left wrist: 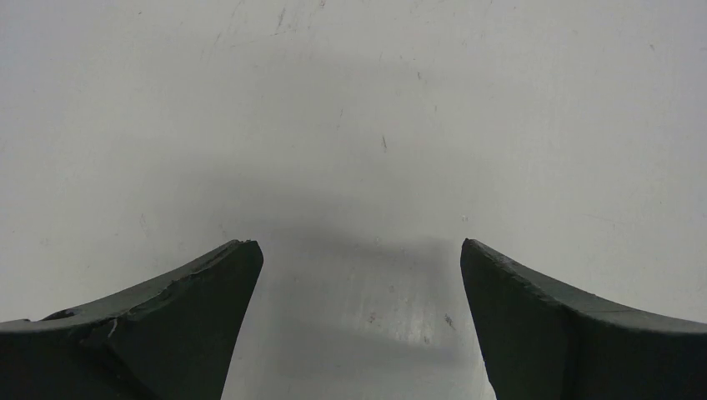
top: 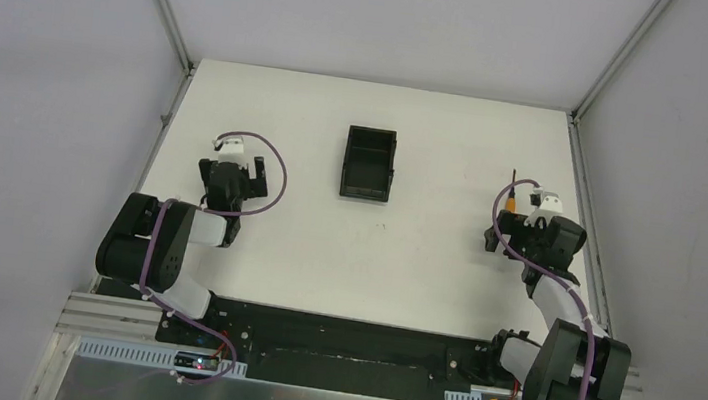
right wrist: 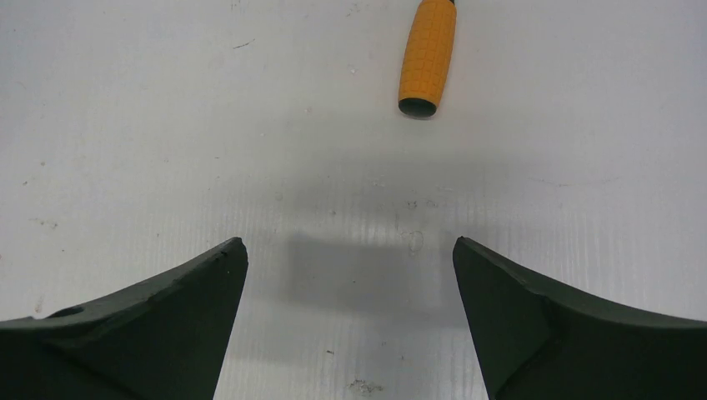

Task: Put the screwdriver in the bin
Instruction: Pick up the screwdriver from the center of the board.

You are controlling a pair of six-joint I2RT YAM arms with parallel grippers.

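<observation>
- The bin (top: 366, 192) is a black rectangular plastic tray with raised walls. It sits on the white table (top: 373, 263) towards the far side, roughly midway between the two arms.
- The bin is one open compartment with no inner divider. From the top view it shows only its dark floor and inner walls.
- The screwdriver (top: 511, 200) lies flat on the table outside the bin, well off to the bin's right and close to the right arm's wrist. Its thin dark shaft points towards the far edge of the table, and its orange handle is the nearer end.
- In the right wrist view the screwdriver (right wrist: 428, 54) shows as an orange handle with a gridded grip, its butt end facing the camera. The shaft runs out of that picture at the top.
- The right gripper (right wrist: 350, 246) has its jaws spread wide with only bare table between them, so it holds nothing. The handle lies on the table beyond the fingertips, a little right of the middle of the gap, and touches neither finger.
- The left gripper (left wrist: 360, 243) is also wide open and empty. It is poised over scuffed white table on the left side, well apart from both bin and screwdriver.
</observation>
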